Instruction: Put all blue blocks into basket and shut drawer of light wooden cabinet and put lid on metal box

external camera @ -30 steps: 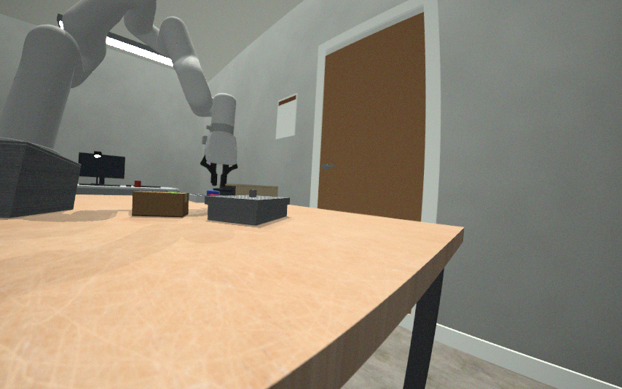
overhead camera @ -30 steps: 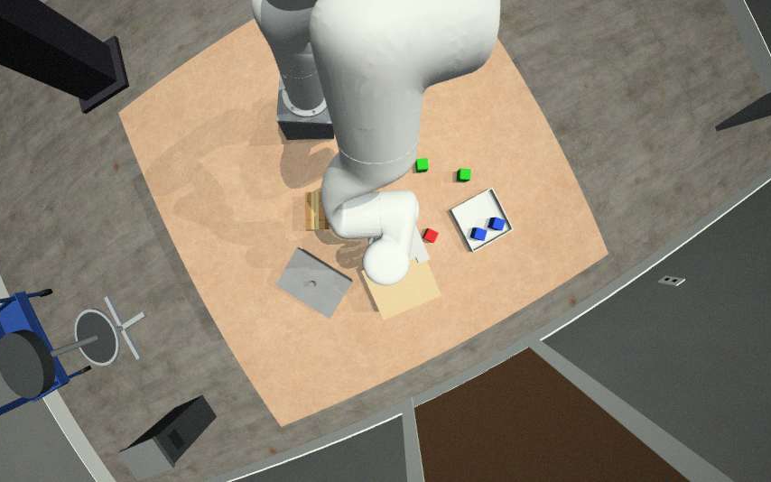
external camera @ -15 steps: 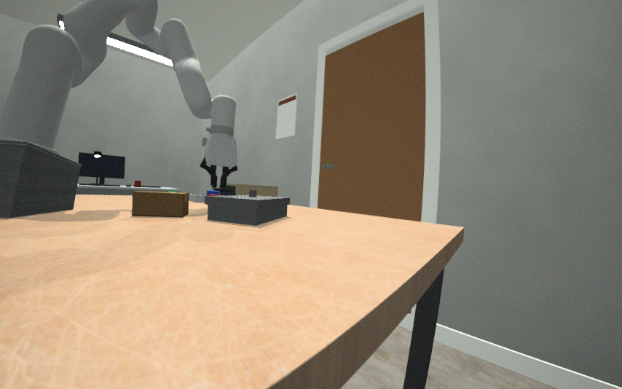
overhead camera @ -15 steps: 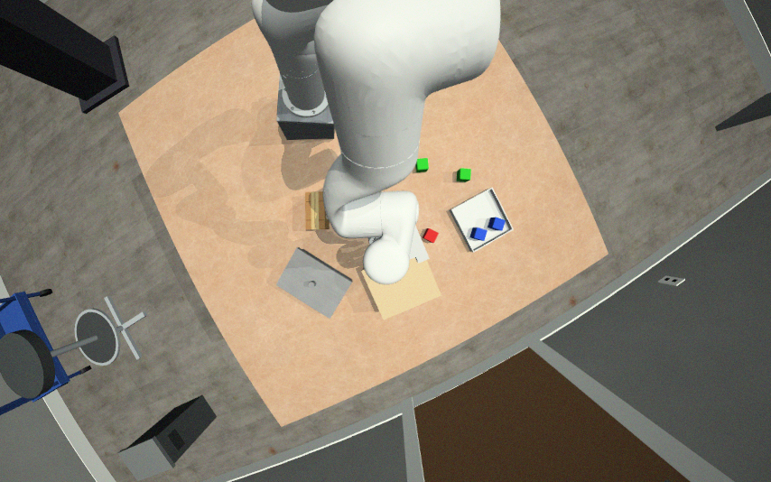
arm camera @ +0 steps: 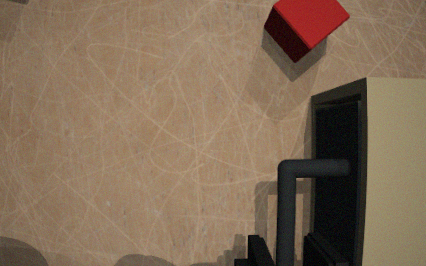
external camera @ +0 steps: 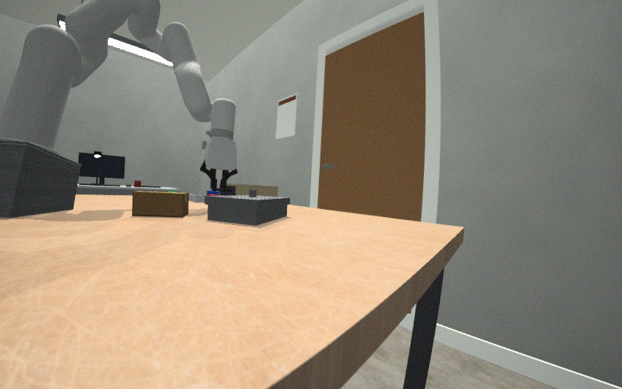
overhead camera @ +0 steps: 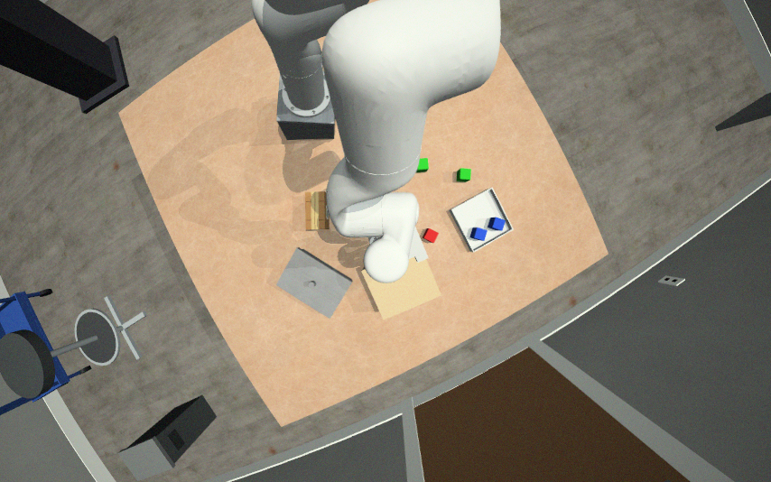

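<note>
My gripper (external camera: 219, 186) (arm camera: 284, 250) points down, partly open. In the wrist view its fingers stand on either side of the dark drawer handle (arm camera: 286, 210), with a gap on each side; the gripper is hidden by the arm in the top view. The light wooden cabinet (overhead camera: 404, 293) (arm camera: 407, 165) has a dark drawer front (arm camera: 336, 135), which looks flush in its frame. Two blue blocks (overhead camera: 478, 234) (overhead camera: 496, 223) lie inside the white basket (overhead camera: 459, 231). The metal box (external camera: 248, 210) has its knobbed lid (overhead camera: 299, 275) (external camera: 274, 199) on top, seemingly seated.
A red block (overhead camera: 431, 235) (arm camera: 309, 22) lies between cabinet and basket. Two green blocks (overhead camera: 422, 164) (overhead camera: 464, 174) lie towards the robot base. A brown wooden box (overhead camera: 315, 215) (external camera: 159, 204) stands left of the arm, partly hidden; its inside cannot be seen fully.
</note>
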`<state>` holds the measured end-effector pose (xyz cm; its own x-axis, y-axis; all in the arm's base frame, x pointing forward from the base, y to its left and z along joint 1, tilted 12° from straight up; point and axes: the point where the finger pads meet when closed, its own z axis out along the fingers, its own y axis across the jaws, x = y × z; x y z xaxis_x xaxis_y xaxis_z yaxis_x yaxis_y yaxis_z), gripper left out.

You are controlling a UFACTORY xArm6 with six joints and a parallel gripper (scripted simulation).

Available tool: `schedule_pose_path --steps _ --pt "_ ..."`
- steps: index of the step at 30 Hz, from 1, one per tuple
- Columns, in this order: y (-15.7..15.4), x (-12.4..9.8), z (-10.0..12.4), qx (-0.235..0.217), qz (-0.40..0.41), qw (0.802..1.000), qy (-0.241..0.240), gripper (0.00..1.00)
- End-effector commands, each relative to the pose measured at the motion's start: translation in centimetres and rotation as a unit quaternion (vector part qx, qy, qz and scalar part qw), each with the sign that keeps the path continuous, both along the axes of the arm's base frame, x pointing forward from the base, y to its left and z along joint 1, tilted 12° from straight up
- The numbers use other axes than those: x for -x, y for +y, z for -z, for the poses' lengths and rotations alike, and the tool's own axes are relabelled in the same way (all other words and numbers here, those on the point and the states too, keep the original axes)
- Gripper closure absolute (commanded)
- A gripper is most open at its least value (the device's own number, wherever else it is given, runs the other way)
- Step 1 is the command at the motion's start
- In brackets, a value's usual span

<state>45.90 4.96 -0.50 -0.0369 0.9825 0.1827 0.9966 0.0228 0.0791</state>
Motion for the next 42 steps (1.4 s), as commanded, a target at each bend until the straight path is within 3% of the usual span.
schedule_pose_path --steps 1,36,37,42 --pt "0.06 -0.19 0.20 0.000 0.000 1.000 -0.002 0.76" --pt "0.18 -0.24 0.86 0.000 0.000 1.000 -0.002 0.76" --pt "0.18 -0.24 0.86 0.000 0.000 1.000 -0.002 1.00" --pt "0.18 -0.24 0.86 0.000 0.000 1.000 -0.002 1.00"
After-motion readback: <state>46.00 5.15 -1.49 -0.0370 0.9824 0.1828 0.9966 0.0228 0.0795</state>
